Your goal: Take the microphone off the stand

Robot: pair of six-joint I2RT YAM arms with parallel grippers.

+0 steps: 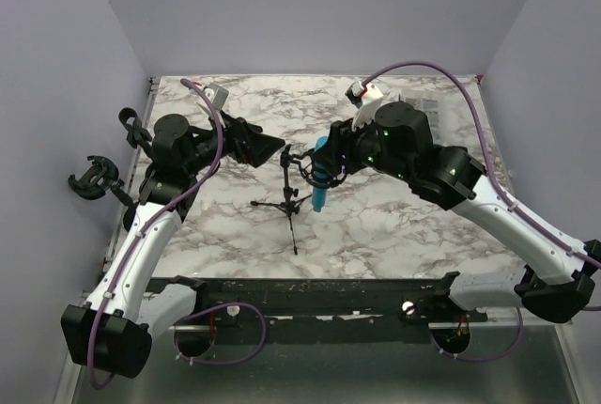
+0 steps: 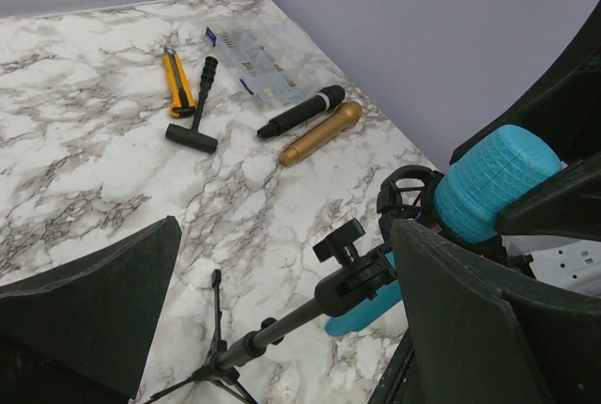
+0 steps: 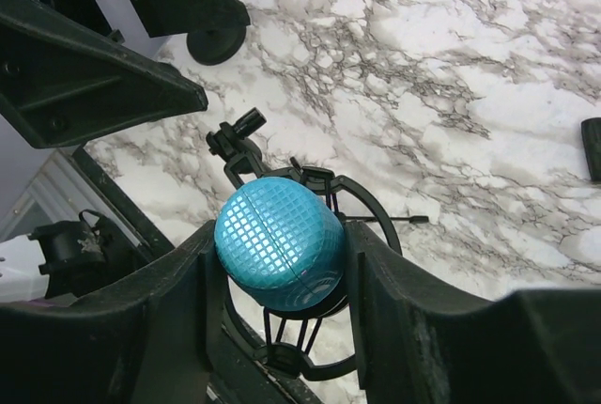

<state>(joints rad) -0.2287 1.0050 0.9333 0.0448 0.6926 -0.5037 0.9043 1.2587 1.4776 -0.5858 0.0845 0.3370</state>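
Two pincers flank the stand (image 1: 286, 199), the right pincer (image 3: 282, 244) nearer, gripping the blue microphone (image 1: 319, 195) by its head, long axis pointing straight away from it; the left pincer (image 2: 286, 263) gapes open.

soft even light, faint shadows, sharp focus
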